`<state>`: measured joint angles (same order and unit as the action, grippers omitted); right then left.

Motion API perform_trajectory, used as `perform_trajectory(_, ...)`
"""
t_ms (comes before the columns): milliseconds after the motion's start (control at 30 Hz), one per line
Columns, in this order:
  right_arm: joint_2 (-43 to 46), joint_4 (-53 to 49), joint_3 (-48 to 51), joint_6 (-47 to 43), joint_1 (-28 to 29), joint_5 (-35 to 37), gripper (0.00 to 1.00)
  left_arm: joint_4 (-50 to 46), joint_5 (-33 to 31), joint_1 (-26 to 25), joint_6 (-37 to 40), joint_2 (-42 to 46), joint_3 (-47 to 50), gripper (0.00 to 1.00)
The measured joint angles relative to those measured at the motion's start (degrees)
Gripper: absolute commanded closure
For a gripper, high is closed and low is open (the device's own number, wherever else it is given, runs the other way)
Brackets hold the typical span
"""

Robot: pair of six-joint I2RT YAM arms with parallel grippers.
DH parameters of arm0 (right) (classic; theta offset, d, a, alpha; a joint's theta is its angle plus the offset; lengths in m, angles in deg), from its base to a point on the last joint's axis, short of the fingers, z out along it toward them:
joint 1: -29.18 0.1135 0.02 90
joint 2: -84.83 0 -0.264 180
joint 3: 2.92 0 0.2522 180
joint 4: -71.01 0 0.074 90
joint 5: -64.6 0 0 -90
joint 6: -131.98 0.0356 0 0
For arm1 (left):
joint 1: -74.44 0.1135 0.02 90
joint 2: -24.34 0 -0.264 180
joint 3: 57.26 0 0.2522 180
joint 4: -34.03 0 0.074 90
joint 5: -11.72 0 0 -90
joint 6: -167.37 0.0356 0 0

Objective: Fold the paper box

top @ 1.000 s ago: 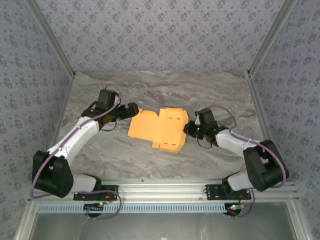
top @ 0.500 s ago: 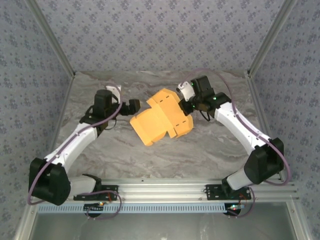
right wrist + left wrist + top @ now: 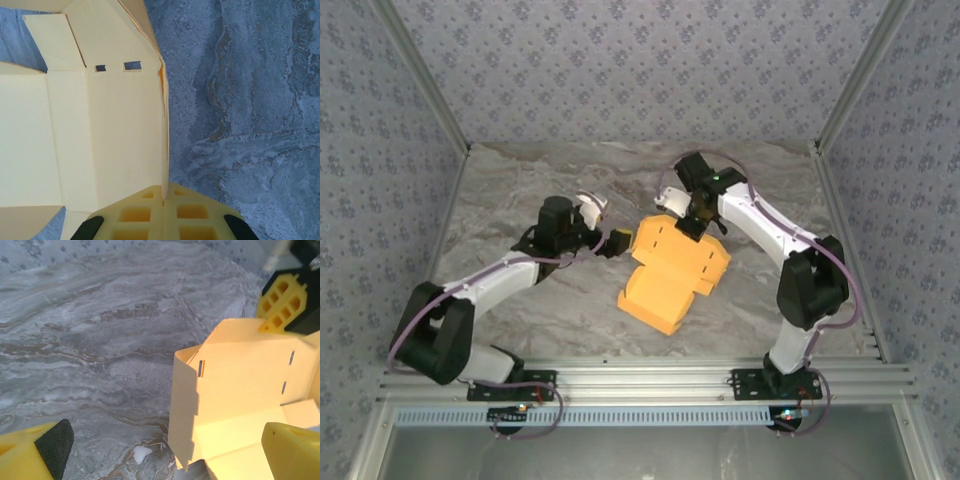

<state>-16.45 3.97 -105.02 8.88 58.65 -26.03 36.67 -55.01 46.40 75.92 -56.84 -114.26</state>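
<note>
Repositioning has occurred: the paper box (image 3: 672,268), lower a second ago, now sits mid-way across the counter (image 3: 520,190) with its far edge clenched in the right tool (image 3: 694,226), while the left tool (image 3: 618,243), released, has advanced to its left flap for folding.

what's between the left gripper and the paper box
Nothing but a short strip of bare marble table, seen in the left wrist view. In the top view the left gripper sits just off the edge of the paper box.
</note>
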Motion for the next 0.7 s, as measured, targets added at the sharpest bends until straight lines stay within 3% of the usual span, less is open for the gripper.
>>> perform_trajectory(300, -1.90, -0.79, -0.63, -2.12, 1.64, 0.44, 0.96, 3.43, -1.92, -2.25, 0.83, -10.67, -2.32, 0.02)
perform_trajectory(533, -1.90, -0.24, -0.63, -2.34, 1.64, 1.09, 0.94, 9.64, -1.77, -2.47, -0.11, -13.51, -2.29, 0.14)
perform_trajectory(700, -1.90, 0.24, -0.63, -2.32, 1.64, 0.85, 0.92, 12.09, 0.90, -2.51, -0.07, -17.70, -2.67, 0.33)
